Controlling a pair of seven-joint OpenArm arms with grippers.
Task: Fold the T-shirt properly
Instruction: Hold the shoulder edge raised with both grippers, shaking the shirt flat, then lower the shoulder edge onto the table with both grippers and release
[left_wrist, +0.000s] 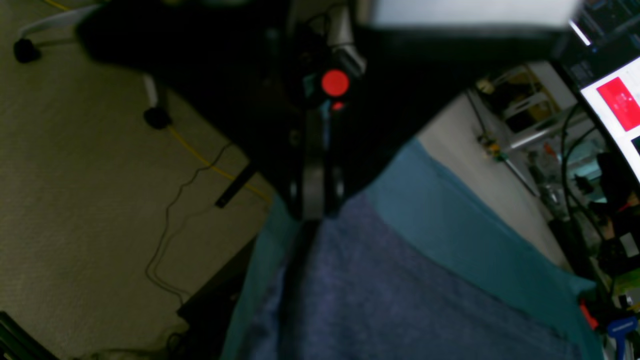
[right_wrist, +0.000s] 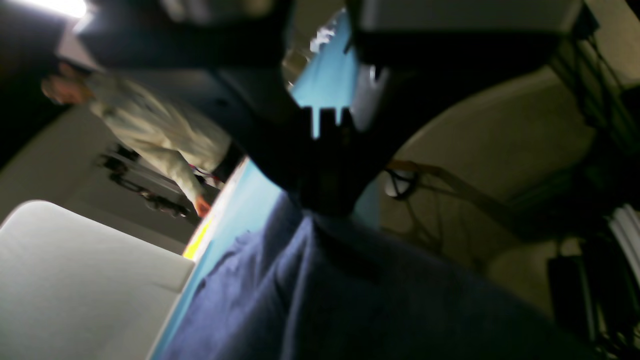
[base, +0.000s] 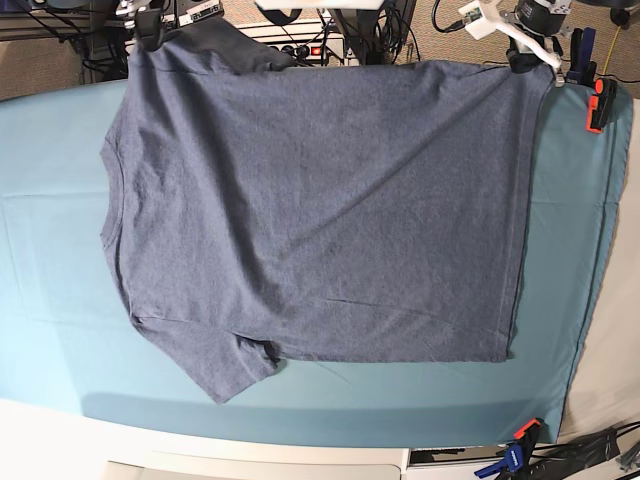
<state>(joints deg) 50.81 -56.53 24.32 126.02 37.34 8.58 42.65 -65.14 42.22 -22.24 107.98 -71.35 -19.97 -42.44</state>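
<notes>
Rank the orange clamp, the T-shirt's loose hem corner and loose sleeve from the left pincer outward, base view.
From the left pincer:
1. orange clamp, right beside it.
2. hem corner, view's lower right.
3. sleeve, lower left of middle.

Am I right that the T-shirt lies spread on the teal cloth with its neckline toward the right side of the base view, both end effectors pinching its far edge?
Not quite: in the base view the T-shirt has its neckline toward the left side. It does lie on the teal cloth, with the left end effector and right end effector pinching its far edge.
</notes>
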